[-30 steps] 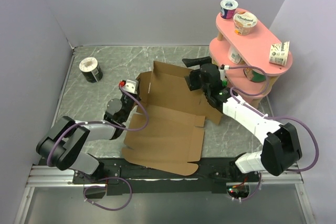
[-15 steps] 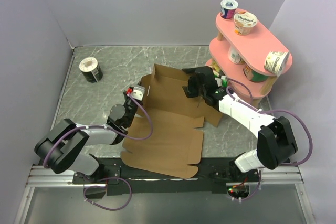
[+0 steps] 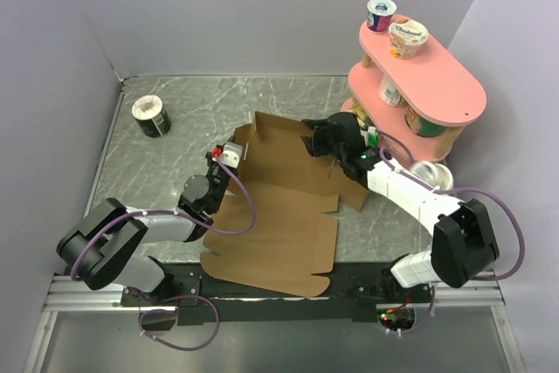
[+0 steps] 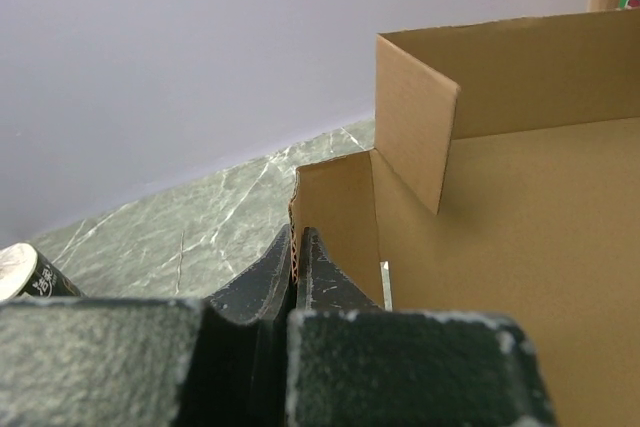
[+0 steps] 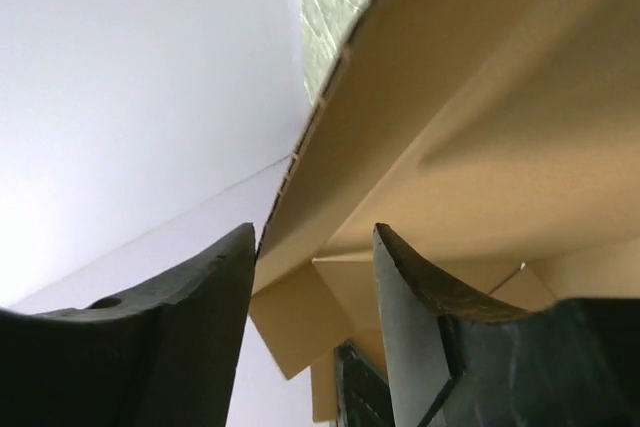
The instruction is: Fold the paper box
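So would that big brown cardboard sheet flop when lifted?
Probably stiff: the brown corrugated cardboard box has flaps standing upright. It likely bends mainly along its creases. Probably light too; the left gripper holds a wall by one thin edge.

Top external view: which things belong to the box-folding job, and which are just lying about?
Job: plain brown corrugated cardboard box; left gripper, clamped on a raised flap; right gripper, astride a raised wall.
Lying about: pink two-tier shelf; yogurt cups on it; one cup falling off the shelf; black round tub with white top, far left.
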`<state>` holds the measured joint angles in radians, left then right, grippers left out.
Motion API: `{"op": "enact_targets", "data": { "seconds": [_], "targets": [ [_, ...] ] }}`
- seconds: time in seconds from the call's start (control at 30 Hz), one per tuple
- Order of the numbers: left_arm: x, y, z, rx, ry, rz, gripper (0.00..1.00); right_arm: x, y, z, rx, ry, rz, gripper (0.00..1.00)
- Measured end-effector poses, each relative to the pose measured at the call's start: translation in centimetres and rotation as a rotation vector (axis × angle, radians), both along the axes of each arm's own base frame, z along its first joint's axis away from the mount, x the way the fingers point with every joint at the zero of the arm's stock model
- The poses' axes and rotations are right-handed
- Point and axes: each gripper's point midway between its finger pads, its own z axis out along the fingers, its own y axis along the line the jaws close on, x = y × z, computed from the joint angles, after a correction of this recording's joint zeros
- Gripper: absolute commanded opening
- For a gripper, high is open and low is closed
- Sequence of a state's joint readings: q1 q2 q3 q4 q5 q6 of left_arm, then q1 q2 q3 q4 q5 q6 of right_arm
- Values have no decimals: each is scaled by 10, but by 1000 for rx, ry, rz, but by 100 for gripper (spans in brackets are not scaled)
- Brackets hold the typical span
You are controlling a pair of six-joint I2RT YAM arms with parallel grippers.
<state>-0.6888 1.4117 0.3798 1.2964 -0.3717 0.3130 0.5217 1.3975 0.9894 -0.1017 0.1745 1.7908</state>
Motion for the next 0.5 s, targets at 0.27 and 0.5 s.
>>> {"op": "enact_targets", "data": {
  "seconds": [0.27,0.5],
  "targets": [
    [-2,-1,-1,1,3,-3,7,-9,-3,2,-9,-8,5,28],
    [-3,-2,-2,0,5,-1,11,-16,-6,-7,-27,10,5,5]
  ]
}}
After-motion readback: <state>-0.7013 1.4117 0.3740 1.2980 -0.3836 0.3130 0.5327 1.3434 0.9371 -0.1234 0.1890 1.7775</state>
